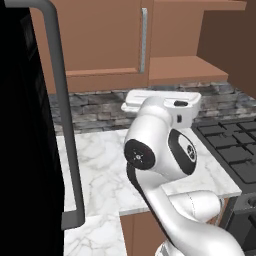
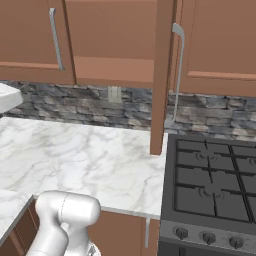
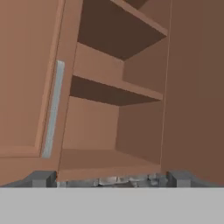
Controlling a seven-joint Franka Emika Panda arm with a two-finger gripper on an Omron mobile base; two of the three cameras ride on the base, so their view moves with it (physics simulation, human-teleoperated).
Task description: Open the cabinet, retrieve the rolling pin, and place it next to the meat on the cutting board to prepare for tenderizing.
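Note:
The brown wall cabinet (image 3: pixel 105 127) stands with its right door (image 2: pixel 162 75) swung out, seen edge-on with the silver bar handle (image 2: pixel 177 70) beside it. Its left door (image 1: pixel 100 35) is closed, handle (image 3: pixel 52 109) vertical. In the hand view bare shelves (image 3: pixel 109 89) show inside. My gripper (image 3: pixel 109 180) is open, below and in front of the opening, looking up into it, with nothing between its fingertips (image 3: pixel 39 178). The rolling pin, the meat and the cutting board are out of view.
White marble counter (image 2: pixel 75 155) runs under the cabinet. A black stove (image 2: pixel 210 185) sits to the right. A black fridge (image 1: pixel 20 150) with a long grey handle (image 1: pixel 62 115) stands close at the left. The open door juts out above the counter's right end.

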